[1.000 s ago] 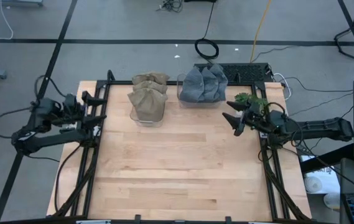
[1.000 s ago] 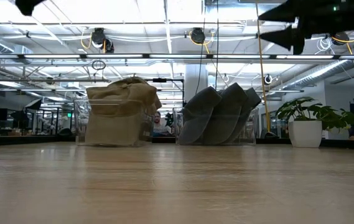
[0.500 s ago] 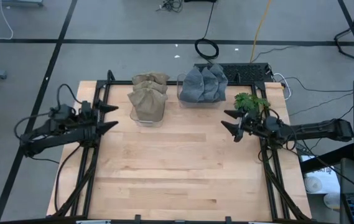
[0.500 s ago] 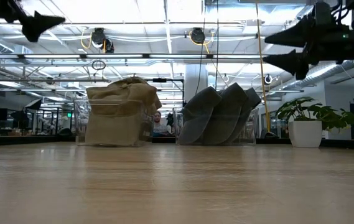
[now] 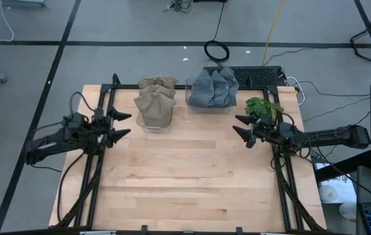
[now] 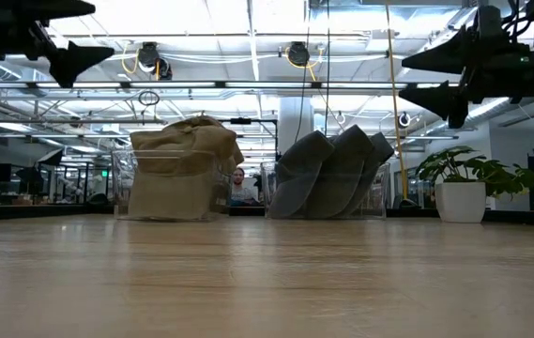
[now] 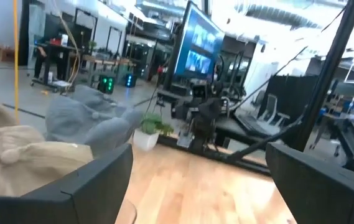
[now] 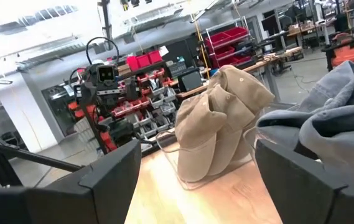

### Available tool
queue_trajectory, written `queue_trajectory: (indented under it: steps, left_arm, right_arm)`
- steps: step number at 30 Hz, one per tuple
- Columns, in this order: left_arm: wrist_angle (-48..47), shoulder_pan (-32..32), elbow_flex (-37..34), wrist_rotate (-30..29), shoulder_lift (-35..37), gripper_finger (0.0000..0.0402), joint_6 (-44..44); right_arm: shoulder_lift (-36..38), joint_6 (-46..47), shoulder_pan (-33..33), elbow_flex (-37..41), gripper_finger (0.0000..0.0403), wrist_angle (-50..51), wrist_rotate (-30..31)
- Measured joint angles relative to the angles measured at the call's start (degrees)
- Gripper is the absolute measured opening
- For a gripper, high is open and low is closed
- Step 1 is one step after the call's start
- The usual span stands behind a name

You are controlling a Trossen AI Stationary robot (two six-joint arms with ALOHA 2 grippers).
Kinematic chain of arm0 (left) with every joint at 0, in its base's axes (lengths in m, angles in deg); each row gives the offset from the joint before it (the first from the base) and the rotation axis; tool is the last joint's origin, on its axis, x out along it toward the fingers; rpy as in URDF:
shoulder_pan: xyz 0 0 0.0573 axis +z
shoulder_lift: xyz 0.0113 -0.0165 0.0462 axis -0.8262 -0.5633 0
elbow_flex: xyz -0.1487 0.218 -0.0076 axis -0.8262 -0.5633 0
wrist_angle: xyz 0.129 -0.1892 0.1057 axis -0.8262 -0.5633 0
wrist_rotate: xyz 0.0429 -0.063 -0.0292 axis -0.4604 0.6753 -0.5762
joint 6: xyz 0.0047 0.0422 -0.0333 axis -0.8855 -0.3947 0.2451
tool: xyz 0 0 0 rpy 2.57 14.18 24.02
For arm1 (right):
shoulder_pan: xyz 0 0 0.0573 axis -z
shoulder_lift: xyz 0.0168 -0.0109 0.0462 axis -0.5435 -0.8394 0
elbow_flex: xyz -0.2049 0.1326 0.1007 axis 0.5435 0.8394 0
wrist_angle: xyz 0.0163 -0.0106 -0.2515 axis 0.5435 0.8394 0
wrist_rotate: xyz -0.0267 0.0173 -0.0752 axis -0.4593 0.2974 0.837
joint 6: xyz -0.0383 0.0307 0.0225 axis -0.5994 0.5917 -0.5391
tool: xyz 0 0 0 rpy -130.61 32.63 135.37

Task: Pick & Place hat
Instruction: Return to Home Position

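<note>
High view: the brown caps (image 5: 156, 104) sit heaped in the left transparent bin (image 5: 142, 124). The left gripper (image 5: 130, 124) hangs just left of that bin and the right gripper (image 5: 235, 123) well to its right, both with fingers spread and empty. Homing should go well if each arm pulls away from the bin, clear of its rim.

Low view: both grippers hang higher than the bin.

Wrist views: no brand or writing is readable.

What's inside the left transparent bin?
Brown caps fill the left transparent bin, overlapping and piled above its rim. How many lie beneath the top ones cannot be seen, and the bin floor is covered.
</note>
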Motion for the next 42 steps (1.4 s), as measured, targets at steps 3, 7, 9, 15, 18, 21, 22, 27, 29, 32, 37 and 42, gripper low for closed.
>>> queue_trajectory:
  steps: [3, 7, 9, 15, 18, 21, 22, 27, 29, 32, 37, 42]
  left_arm:
    - [3.21, 0.02, -3.56, -0.08, -0.05, 0.0374, 1.06]
    - [9.77, 0.01, -8.05, -0.88, 0.0, 0.037, 2.48]
    - [11.35, -0.01, -10.53, -1.76, -0.04, 0.037, 2.85]
    - [13.63, 0.02, -13.26, -6.81, -0.09, 0.0378, 3.14]
    - [11.97, 0.0, -13.21, -9.42, -0.04, 0.0379, 2.78]
    - [7.72, 0.02, -13.11, -12.4, -0.11, 0.0379, 4.79]
    - [7.67, 0.02, -13.07, -12.59, -0.28, 0.0379, 5.16]
    - [7.52, 0.02, -13.04, -12.31, -1.37, 0.0379, 5.36]
    - [7.33, 0.02, -13.04, -11.99, -2.04, 0.0379, 5.78]
    - [7.24, 0.02, -13.04, -10.55, -2.71, 0.0379, 5.57]
    - [7.74, 0.01, -13.12, -9.49, -2.95, 0.0379, 5.8]
    - [8.72, 0.02, -13.26, -9.51, -3.06, 0.0379, 5.56]
  right_arm:
    - [0.0, 0.2, -0.02, 0.05, 0.0302, 1.04, 1.84]
    - [0.0, 2.66, -0.02, 0.09, 0.0304, 5.42, 7.93]
    - [0.0, 3.82, 0.0, 0.09, 0.0304, 7.8, 10.84]
    - [0.0, 3.98, 0.02, 0.16, 0.0302, 13.56, 15.0]
    - [0.0, 4.32, 0.01, 0.18, 0.0304, 14.44, 15.02]
    - [0.0, 4.35, 0.1, 0.2, 0.0304, 16.9, 15.02]
    - [0.0, 4.35, 0.12, 0.19, 0.0304, 17.77, 15.03]
    - [0.0, 8.66, 0.11, 0.2, 0.0304, 23.33, 15.0]
    - [-0.04, 9.91, 0.11, 0.2, 0.0304, 25.68, 14.92]
    - [-0.04, 10.65, 0.11, 0.2, 0.0304, 28.99, 14.78]
    - [-0.17, 11.56, 0.11, 0.2, 0.0304, 30.28, 14.75]
    - [-0.17, 11.66, 0.11, 0.2, 0.0304, 30.09, 14.75]
